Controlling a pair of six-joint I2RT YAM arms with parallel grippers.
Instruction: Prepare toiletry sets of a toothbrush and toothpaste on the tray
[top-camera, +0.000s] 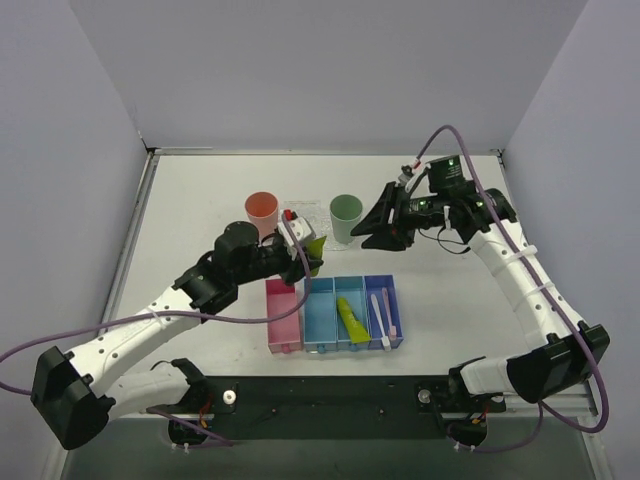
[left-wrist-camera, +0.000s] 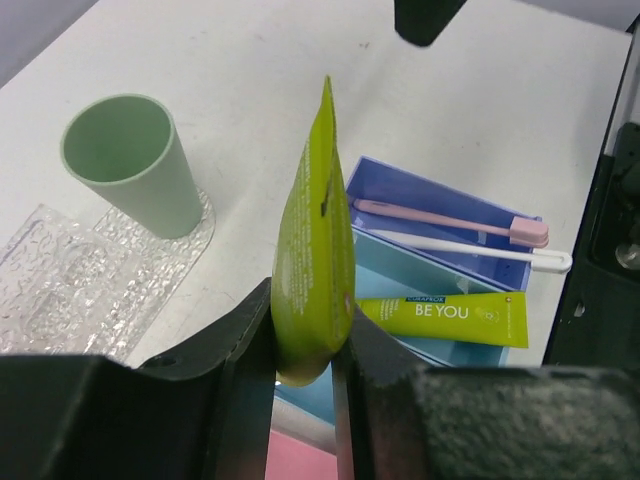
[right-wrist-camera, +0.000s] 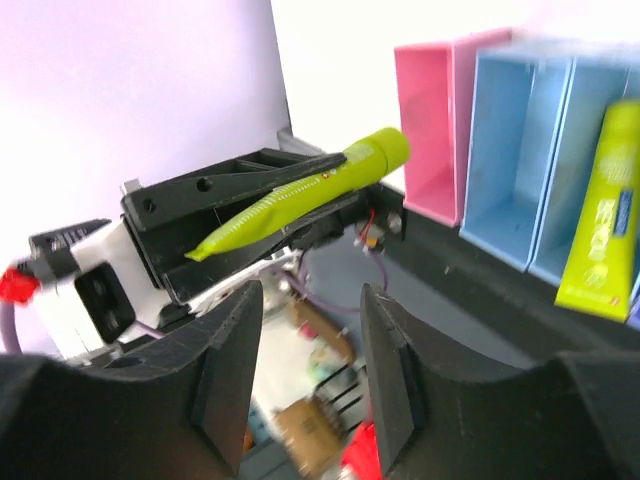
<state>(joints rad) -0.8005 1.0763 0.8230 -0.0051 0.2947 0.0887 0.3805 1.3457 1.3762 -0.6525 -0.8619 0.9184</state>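
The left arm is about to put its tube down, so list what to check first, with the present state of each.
1. Toothpaste tube secure in the left jaws: ok. They are clamped near its thick end, with the pointed end up.
2. Bare space on the tray: ok. The green cup stands on one end and the rest is free.
3. Right jaws open and empty: ok.
4. Right arm clear of the way to the tray: ok. Its jaws are beside the green cup, above the table at an unclear height.
5. Second tube and both toothbrushes waiting in the blue bins: ok.
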